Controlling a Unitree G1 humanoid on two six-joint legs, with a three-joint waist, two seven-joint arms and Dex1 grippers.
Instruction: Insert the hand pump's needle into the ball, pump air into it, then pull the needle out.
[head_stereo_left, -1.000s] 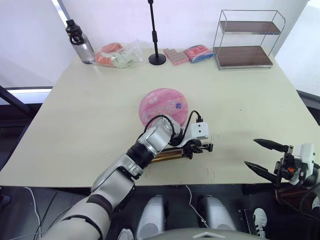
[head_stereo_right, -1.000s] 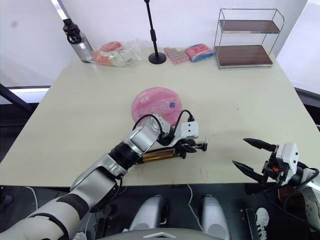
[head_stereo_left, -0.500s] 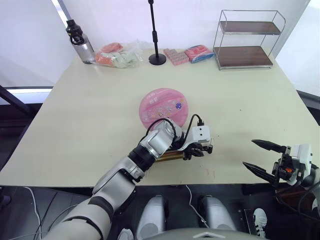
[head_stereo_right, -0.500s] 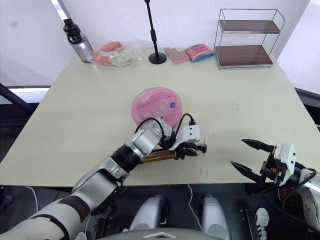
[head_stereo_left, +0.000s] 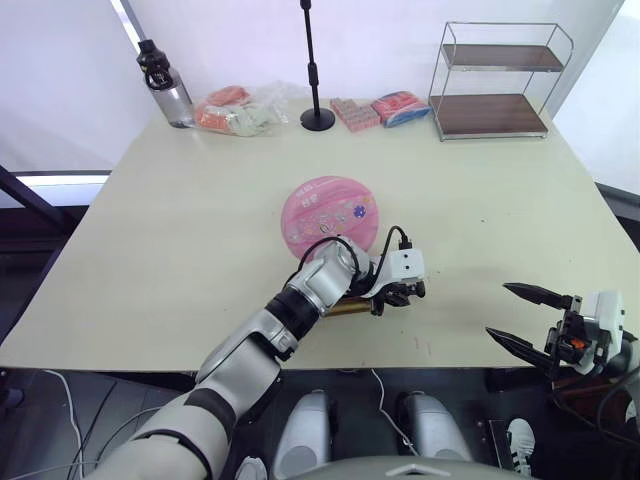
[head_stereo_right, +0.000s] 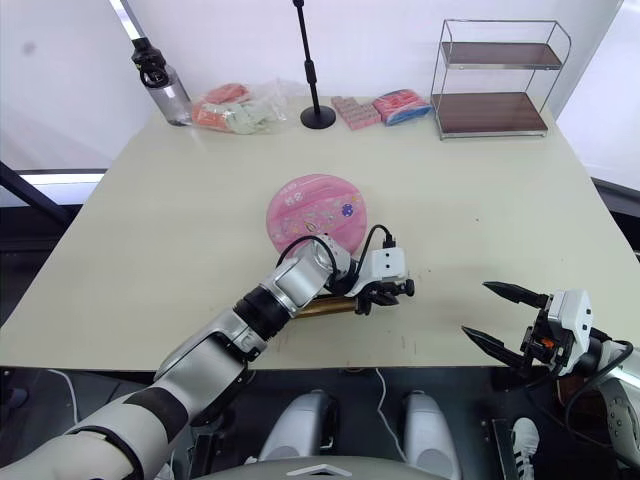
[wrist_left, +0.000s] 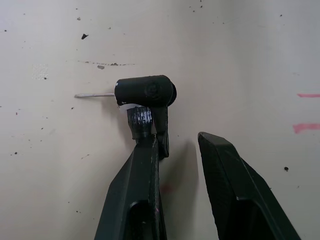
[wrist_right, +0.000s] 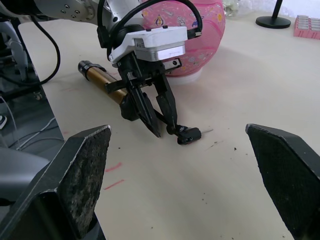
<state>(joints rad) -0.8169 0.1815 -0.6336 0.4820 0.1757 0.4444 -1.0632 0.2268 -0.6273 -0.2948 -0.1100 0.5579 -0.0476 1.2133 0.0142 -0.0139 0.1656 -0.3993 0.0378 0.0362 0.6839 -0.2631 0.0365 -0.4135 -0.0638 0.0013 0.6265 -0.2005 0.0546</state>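
needle lies flat on the counter, poking out of its small black fitting at the end of the thin hose, just off the tips of the left gripper. that gripper's fingers are spread, one of them lying along the hose stub right behind the fitting, nothing clamped between them. the hand pump rests on the counter under the left wrist, at about 6 o'clock from the ball, which sits near the middle of the counter, close to the pump body. the right gripper hangs off the near edge at about 4 o'clock from the ball, fingers splayed wide and empty. the risk here looks to be the pick-up: the fitting is small and round, so a pinch that lands off-centre could roll it or flick it aside, and the pin could twist away from the ball. a squeeze that catches the pin instead of the fitting might bend it. dragging the hose could also tug the pump along the counter into the ball and nudge it, though the white ring under it steadies the ball.
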